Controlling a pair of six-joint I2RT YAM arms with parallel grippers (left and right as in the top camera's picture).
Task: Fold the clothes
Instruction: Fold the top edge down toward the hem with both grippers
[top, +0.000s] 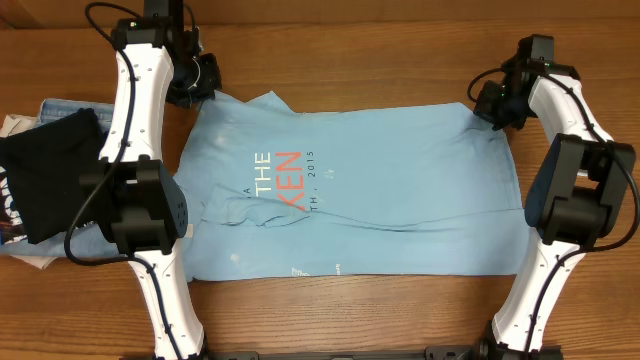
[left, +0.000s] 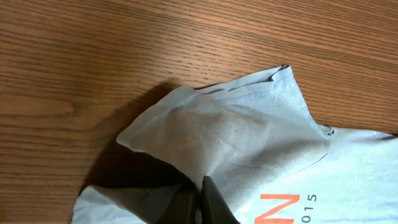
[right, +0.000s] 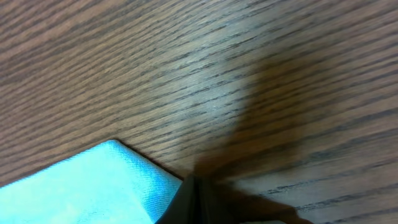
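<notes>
Overhead, far left: we see a black garment (top: 45, 170) heaped on jeans (top: 65, 105), just beside the left edge of the T-shirt (top: 400, 190).
Left gripper (top: 203, 85): at the T-shirt's far left corner; in the left wrist view we find its fingers (left: 211, 202) pressed together, pinching a raised sleeve fold.
T-shirt: mid-table (top: 330, 50) with a fold across it, print up, lettering nearer the left arm.
Right gripper (top: 492, 105): at the far right corner; its wrist view shows us the jaws closed on the cloth's edge, just beside that corner.
</notes>
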